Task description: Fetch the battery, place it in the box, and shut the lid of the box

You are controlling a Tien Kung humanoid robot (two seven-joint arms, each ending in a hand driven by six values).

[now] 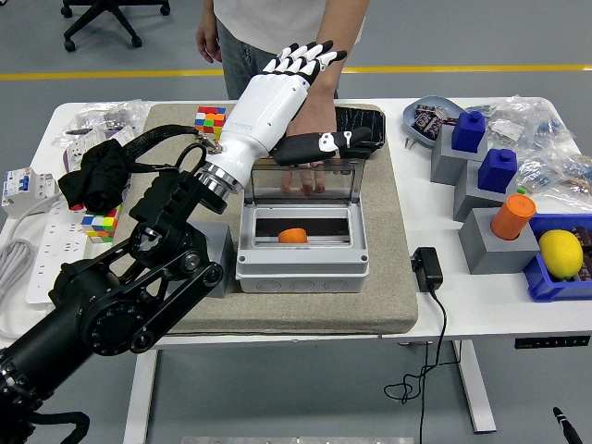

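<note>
The box [302,245] sits on a mat [398,277] in the middle of the tabletop [435,314], the battery [292,236] lying inside it. Its lid [304,181] stands raised at the far side. My left hand [277,88] hangs above and behind the lid, with a person's hand [310,171] behind the lid.

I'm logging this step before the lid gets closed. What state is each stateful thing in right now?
box: open, standing on the mat
lid: raised, not closed
battery: lying inside the box
left hand: open, fingers spread, above the lid
person's hand: behind the clear lid
power strip: nothing plugged into its visible sockets
</note>
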